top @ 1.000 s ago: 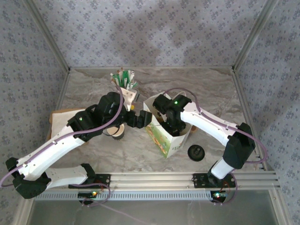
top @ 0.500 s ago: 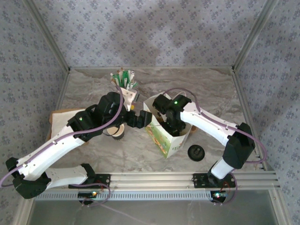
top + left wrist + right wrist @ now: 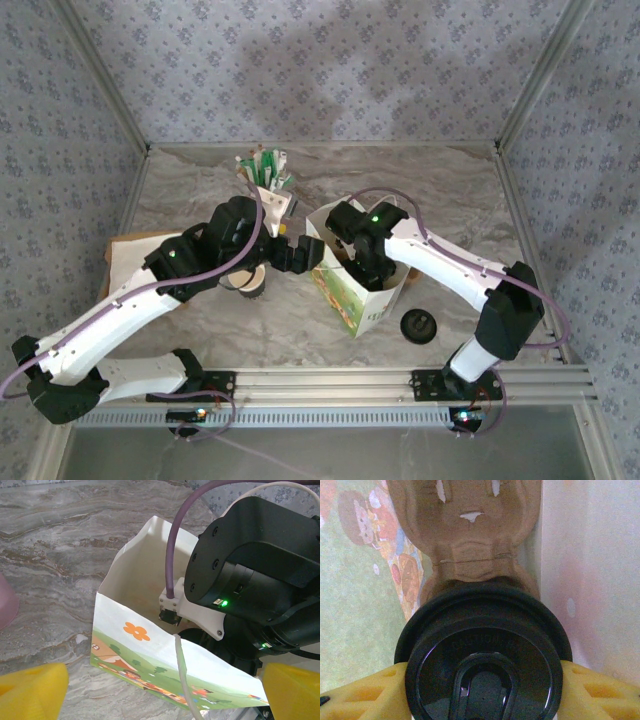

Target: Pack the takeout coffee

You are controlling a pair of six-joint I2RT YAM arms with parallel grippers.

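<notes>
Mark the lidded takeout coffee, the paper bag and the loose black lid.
takeout coffee [image 3: 484, 652]: right wrist view, top of its black lid.
paper bag [image 3: 135, 650]: left wrist view, printed outer wall.
loose black lid [image 3: 419, 326]: top external view, its middle.

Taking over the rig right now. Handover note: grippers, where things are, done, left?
Left gripper: open, holding nothing, beside the left side of the white bag.
Right gripper: shut on the takeout coffee, reaching down inside the bag, with a cardboard carrier just beyond the cup.
Done: coffee lidded, gripped and inside the bag.
Left: probably set it down upright, release and lift the right arm out. Can't tell if the cup touches the bottom.
A loose black lid lies on the table right of the bag.
</notes>
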